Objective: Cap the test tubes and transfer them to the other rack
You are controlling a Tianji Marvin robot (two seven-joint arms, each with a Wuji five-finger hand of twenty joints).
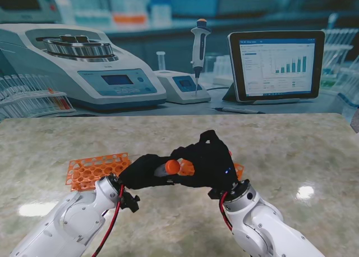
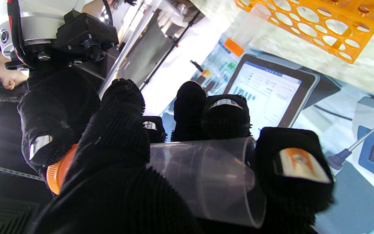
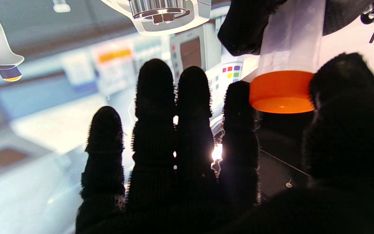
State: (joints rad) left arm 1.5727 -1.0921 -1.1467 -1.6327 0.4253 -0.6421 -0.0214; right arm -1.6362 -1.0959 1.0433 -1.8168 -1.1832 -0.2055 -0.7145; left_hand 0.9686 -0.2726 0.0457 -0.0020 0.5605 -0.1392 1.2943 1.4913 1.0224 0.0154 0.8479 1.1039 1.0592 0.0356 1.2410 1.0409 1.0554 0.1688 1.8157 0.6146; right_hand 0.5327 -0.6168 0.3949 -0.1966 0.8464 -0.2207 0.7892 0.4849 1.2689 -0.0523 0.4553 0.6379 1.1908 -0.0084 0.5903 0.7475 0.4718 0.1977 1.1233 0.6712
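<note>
Test tube point(image 2: 203, 175), orange cap point(image 3: 281, 92) seated, is lying in my left hand point(image 1: 147, 171) near the orange rack point(image 1: 95, 170); my right hand point(image 1: 210, 161) is pinching the cap. Transfer is still pending; another capped tube point(image 2: 243, 34) is standing racked.

Stand cam: high, behind the shoulders, tilted down at the table point(image 1: 291, 156), backdrop poster at 12 o'clock, both arms entering from 5 and 7.

Left wrist cam: very close, sighting along the left hand point(image 2: 115, 156); clear tube point(image 2: 206, 175) fills the foreground, orange rack point(image 2: 336, 29) and table inverted beyond.

Right wrist cam: equally close, looking past the right hand point(image 3: 187, 156) at the orange cap point(image 3: 281, 92).

Overlap: all three see the capped tube; stand and left wrist share the rack and tablet point(image 1: 276, 65).
</note>
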